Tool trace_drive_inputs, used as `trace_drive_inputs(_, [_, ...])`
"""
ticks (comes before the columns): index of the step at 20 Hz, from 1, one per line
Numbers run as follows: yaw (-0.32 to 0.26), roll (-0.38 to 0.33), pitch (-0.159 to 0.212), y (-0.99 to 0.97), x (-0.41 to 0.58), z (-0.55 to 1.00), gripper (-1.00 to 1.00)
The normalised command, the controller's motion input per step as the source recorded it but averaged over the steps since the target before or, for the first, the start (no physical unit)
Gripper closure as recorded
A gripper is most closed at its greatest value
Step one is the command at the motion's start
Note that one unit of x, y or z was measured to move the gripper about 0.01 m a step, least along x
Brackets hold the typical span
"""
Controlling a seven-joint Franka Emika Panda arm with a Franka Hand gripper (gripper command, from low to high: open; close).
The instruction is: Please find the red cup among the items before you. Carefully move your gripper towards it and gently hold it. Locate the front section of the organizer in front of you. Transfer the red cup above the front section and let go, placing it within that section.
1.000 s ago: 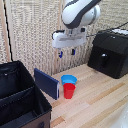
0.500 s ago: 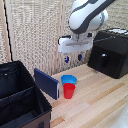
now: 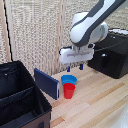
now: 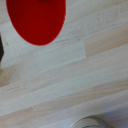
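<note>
The red cup [image 3: 69, 90] stands upright on the wooden table, just in front of a shallow blue bowl [image 3: 69, 79]. In the wrist view the red cup [image 4: 36, 20] shows from above as a red disc. My gripper [image 3: 74, 66] hangs above and slightly behind the cup, well clear of it, its dark-blue fingertips [image 3: 81, 66] apart and empty. The black fabric organizer [image 3: 20, 105] sits at the exterior view's left; its front section [image 3: 22, 114] lies nearest the camera, in front of a divider wall.
A dark blue flat panel [image 3: 46, 82] leans between the organizer and the cup. A black hard boxy appliance [image 3: 111, 53] stands at the exterior view's right. A woven screen [image 3: 40, 35] backs the table [image 3: 100, 107].
The arm has moved toward the exterior view's right and slightly down, staying above the cup and bowl. The cup has not moved.
</note>
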Motion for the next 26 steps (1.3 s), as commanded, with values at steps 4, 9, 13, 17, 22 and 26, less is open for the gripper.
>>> trace_drive_inputs(4, [0.000,-0.021,0.000,0.00,-0.072,-0.47,-1.00])
trace_drive_inputs(9, [0.000,-0.029,0.000,0.00,-0.035,-0.45,-1.00])
trace_drive_inputs(13, [0.000,-0.012,0.009,0.00,-0.004,-0.44,-1.00])
trace_drive_inputs(17, [0.000,-0.047,0.007,0.00,0.000,-0.36,-1.00])
trace_drive_inputs(22, [0.000,-0.057,0.018,0.00,0.000,-0.21,1.00])
trace_drive_inputs(26, [0.000,-0.025,0.011,0.00,0.000,-0.05,1.00])
